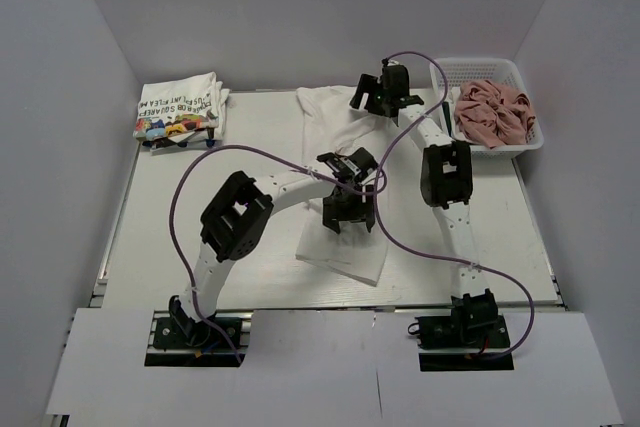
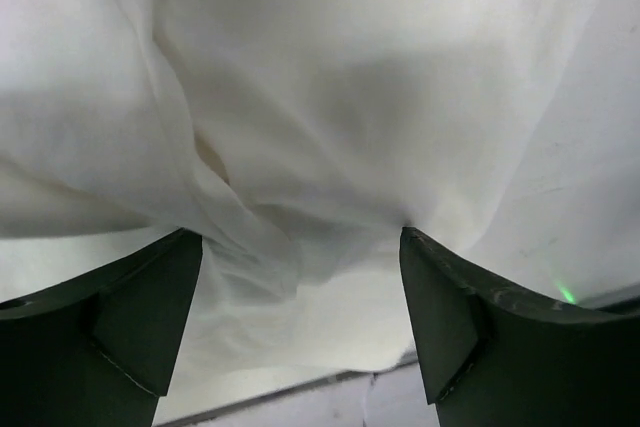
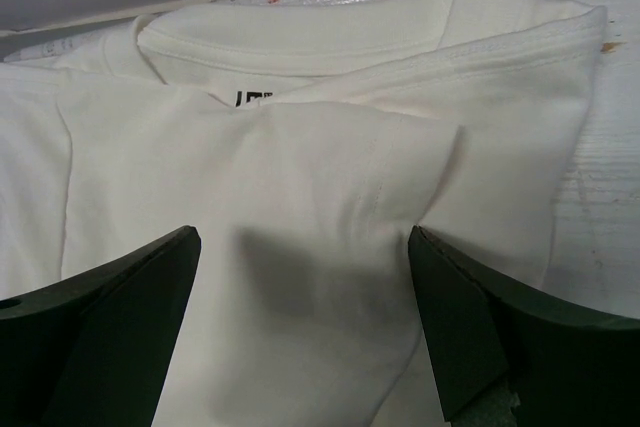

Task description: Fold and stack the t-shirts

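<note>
Mid-fold on the white t-shirt (image 1: 347,255), which lies flat mid-table. Left gripper (image 1: 345,223): jaws spread over bunched cloth near the hem end, gripping nothing. Right gripper (image 1: 372,99): also wide open and empty, collar (image 3: 300,42) just ahead of it. I'd pinch both layers at the edge, lift level and keep the sleeve tucked. Folded stack (image 1: 178,112) is at far left; pink tee (image 1: 492,112) is in the basket (image 1: 480,69).

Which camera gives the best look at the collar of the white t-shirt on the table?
The right wrist view: the collar fills the top of the frame, stitching sharp. The top view shows the white t-shirt small, its collar not distinguishable. The left wrist view shows only rumpled white cloth.
</note>
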Action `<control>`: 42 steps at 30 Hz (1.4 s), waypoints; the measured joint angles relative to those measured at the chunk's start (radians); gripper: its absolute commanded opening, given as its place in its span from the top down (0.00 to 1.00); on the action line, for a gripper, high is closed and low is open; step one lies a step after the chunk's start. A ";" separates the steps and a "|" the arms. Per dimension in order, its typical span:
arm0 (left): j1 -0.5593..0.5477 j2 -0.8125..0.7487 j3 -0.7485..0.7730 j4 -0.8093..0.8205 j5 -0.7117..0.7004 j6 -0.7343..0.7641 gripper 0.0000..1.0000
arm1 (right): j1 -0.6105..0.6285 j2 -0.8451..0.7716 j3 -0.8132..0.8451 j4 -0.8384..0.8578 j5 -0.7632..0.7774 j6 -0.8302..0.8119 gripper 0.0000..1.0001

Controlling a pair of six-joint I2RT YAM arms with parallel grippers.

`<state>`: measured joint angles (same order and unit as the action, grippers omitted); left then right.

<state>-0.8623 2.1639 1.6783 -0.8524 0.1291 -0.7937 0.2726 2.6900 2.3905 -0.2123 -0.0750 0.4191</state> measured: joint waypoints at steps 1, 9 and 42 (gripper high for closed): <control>-0.013 -0.007 -0.006 0.002 -0.038 -0.007 0.10 | 0.000 -0.002 -0.006 0.003 -0.008 -0.008 0.09; -0.097 -0.257 -0.245 -0.005 -0.337 -0.040 0.00 | 0.026 -0.253 -0.188 -0.096 -0.073 -0.202 0.09; -0.038 -0.610 -0.835 0.303 -0.230 0.051 0.49 | 0.599 -1.558 -1.819 -0.174 0.047 -0.047 0.09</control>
<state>-0.9001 1.5536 0.8436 -0.5495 -0.1005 -0.7422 0.8719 1.1320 0.5716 -0.3866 -0.0280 0.3717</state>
